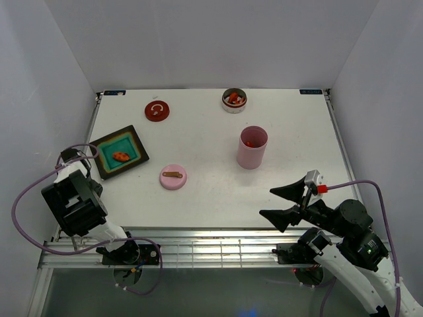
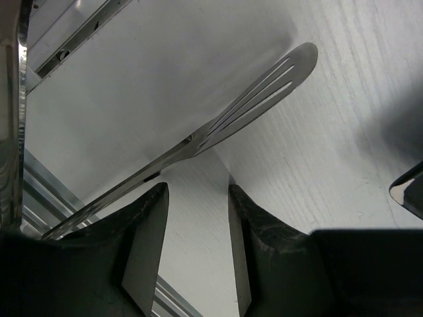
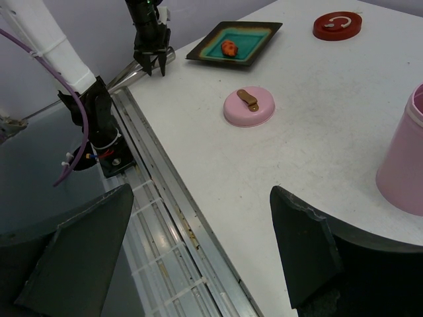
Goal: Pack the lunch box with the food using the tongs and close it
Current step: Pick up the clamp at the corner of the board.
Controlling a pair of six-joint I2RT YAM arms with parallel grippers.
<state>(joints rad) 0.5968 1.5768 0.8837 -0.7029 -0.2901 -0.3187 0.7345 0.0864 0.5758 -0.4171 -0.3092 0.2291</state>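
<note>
The tongs point(image 2: 251, 109) lie flat near the table's left front edge, slotted silvery tip pointing away. My left gripper point(image 2: 198, 188) points down just short of them, open, with bare table between its fingers. The right wrist view shows the left gripper point(image 3: 152, 69) over the tongs point(image 3: 129, 74). Orange food point(image 1: 120, 156) lies in the black tray point(image 1: 135, 142). More food fills a round metal tin point(image 1: 233, 100). The tall pink lunch box point(image 1: 252, 147) holds a red piece, and its pink lid point(image 1: 173, 177) lies apart. My right gripper point(image 1: 266, 202) hangs wide open and empty by the front edge.
A red lid point(image 1: 156, 110) lies at the back left. White walls close in the table on three sides. An aluminium rail point(image 3: 165, 218) runs along the front edge. In the top view my left arm point(image 1: 74, 198) hides its own gripper and the tongs.
</note>
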